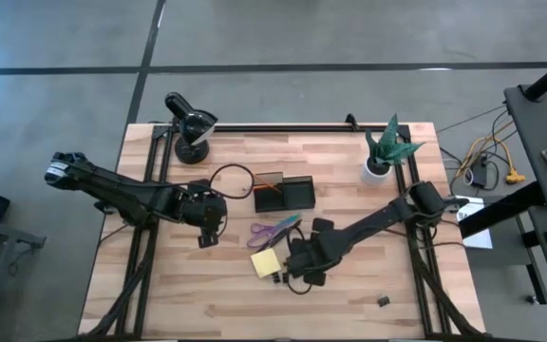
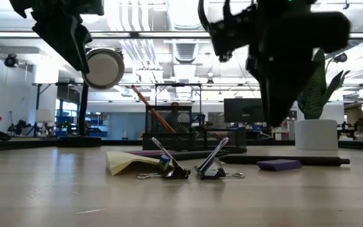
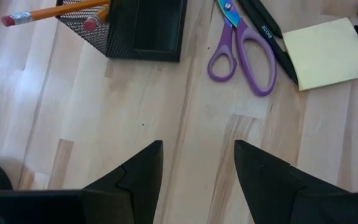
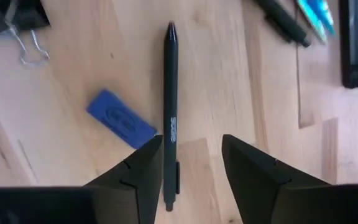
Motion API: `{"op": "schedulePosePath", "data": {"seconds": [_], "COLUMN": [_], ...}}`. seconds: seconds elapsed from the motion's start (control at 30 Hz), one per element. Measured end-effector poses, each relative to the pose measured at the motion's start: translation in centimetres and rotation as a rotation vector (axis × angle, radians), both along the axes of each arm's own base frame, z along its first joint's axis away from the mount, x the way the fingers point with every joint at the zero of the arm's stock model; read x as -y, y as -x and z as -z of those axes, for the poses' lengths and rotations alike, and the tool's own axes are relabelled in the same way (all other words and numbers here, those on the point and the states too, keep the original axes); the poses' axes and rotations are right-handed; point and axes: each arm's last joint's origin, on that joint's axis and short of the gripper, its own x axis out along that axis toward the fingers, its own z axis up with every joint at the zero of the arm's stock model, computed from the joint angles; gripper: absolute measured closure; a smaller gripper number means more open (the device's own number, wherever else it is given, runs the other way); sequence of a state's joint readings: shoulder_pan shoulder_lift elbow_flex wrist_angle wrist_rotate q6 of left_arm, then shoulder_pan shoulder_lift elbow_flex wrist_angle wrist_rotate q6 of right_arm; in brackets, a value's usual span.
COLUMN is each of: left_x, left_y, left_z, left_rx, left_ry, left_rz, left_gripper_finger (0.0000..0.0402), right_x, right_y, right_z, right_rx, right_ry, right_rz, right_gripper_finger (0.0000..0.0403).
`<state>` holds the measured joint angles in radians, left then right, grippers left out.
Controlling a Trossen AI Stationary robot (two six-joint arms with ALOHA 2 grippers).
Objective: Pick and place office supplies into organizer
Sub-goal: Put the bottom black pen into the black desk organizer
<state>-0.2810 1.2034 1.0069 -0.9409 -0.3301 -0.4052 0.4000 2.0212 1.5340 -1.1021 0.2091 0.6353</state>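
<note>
The right claw [image 4: 188, 168] is hovering spread over a black pen [image 4: 170, 112] lying on the table [image 1: 160, 285] near its middle, with nothing between its fingers. A blue block [image 4: 120, 118] is lying just beside the pen. The left claw [image 3: 197, 168] is hanging spread and empty, left of the purple-handled scissors [image 3: 244, 46] and yellow sticky-note pad [image 3: 328, 53]. The organizer [image 1: 283, 193] is sitting toward the table's far edge, holding two pencils [image 3: 55, 11].

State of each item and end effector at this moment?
Left end effector: open, empty, above bare table.
Right end effector: open, over black pen.
Organizer: upright, holds two pencils.
Scissors: closed, flat.
Sticky pad: on table.
Binder clips: on table.
</note>
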Motion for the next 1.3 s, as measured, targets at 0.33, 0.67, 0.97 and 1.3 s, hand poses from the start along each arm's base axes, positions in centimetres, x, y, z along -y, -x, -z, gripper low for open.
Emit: {"op": "schedulePosePath", "data": {"seconds": [0.33, 0.67, 0.97, 1.3], "left_x": [0.0, 0.0, 0.0, 0.1], "left_y": [-0.1, -0.2, -0.3, -0.5], "left_z": [0.0, -0.1, 0.0, -0.1], "left_rx": [0.012, 0.026, 0.024, 0.048], "left_ry": [0.006, -0.008, -0.015, -0.009], "left_rz": [-0.007, -0.017, -0.020, -0.018], "left_gripper_finger": [0.0221, 0.0221, 0.0221, 0.0221], "right_x": [0.3, 0.2, 1.1, 2.6], "right_y": [1.1, 1.3, 1.1, 0.9], "right_z": [2.4, 3.6, 4.3, 5.0], "right_rx": [-0.055, -0.049, -0.048, -0.088], "right_ry": [-0.006, -0.078, -0.108, -0.266], "right_rz": [0.014, -0.009, -0.020, -0.050], "right_gripper_finger": [0.0257, 0.0260, 0.0265, 0.0297]}}
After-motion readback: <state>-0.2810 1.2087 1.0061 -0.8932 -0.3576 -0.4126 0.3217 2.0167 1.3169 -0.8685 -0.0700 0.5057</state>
